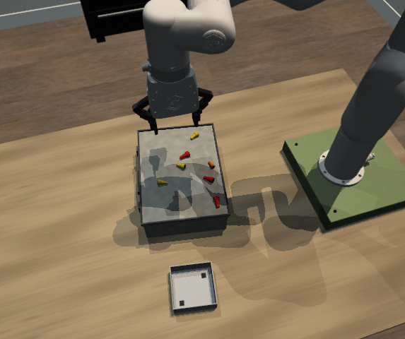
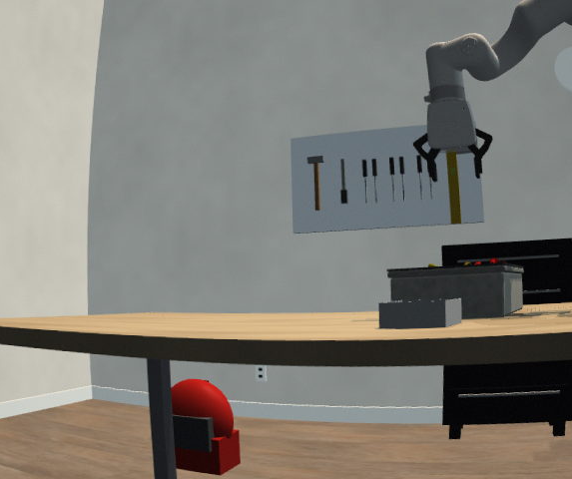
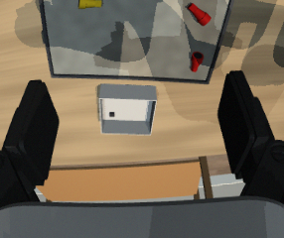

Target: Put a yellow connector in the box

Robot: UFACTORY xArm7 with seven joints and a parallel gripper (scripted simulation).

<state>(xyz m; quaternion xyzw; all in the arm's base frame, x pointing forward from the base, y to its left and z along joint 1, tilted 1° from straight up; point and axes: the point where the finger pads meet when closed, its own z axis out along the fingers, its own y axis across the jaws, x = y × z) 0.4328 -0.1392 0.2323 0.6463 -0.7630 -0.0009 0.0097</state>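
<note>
The grey tool case (image 1: 181, 175) carries three yellow connectors on its lid, one at the far edge (image 1: 194, 135), one in the middle (image 1: 181, 166) and one at the left (image 1: 162, 181). Three red connectors (image 1: 184, 155) and an orange connector (image 1: 210, 164) lie among them. The open steel junction box (image 1: 193, 287) sits empty on the table in front of the case. My gripper (image 2: 455, 174) hangs high above the case, open and empty. In the wrist view the gripper's fingers frame the box (image 3: 128, 110), with the lid (image 3: 138, 16) and one yellow and two red connectors (image 3: 89, 3) beyond it.
The arm's green base plate (image 1: 352, 175) stands to the right of the case. A black cabinet (image 2: 507, 329) stands behind the table. A tool board (image 2: 386, 178) hangs on the wall.
</note>
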